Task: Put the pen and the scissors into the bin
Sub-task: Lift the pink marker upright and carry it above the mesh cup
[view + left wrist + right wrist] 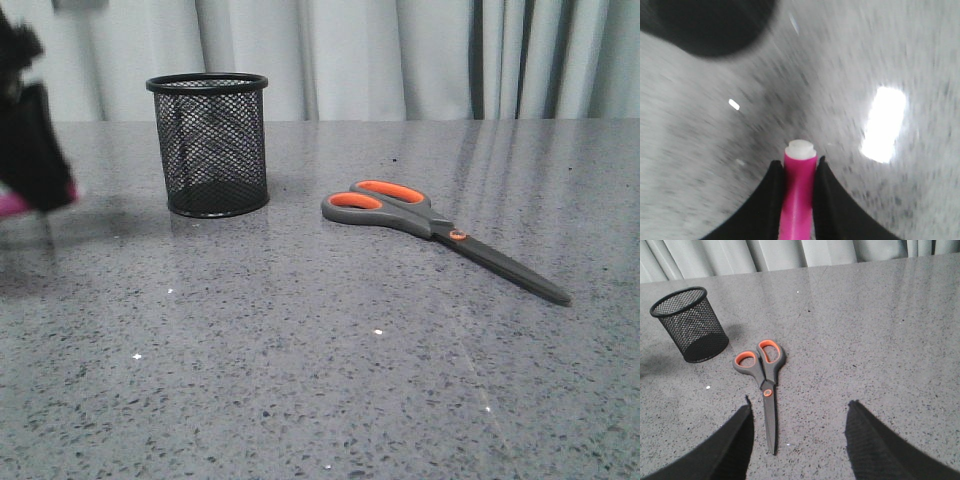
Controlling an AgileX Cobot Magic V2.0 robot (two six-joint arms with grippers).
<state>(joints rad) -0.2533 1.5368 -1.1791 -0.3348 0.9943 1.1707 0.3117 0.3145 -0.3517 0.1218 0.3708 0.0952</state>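
My left claw (799,172) is clamped on the slim magenta-pink pen with its small white tip (799,187), one black finger (771,200) pressed to each side of the barrel; that grip shows only in my left wrist view, where the speckled surface under it is smeared with blur. From the front, only a sliver of pink pokes out beside the dark bulk of my left arm at the left edge of the picture, off to the left of the small black wire-mesh cylindrical bin (210,145), which stands upright on the table. The long scissors with grey handles lined orange and dark grey blades (440,235) lie flat and closed to the right of the bin, near it but apart, handles toward it and blades pointing away. My right wrist view takes in bin and scissors together, with my right claw (799,440) spread wide above them and holding nothing. I count one pen, one pair of scissors, one bin. The grey speckled stone tabletop (300,380) is glossy, and pale pleated curtains (400,55) hang behind it.
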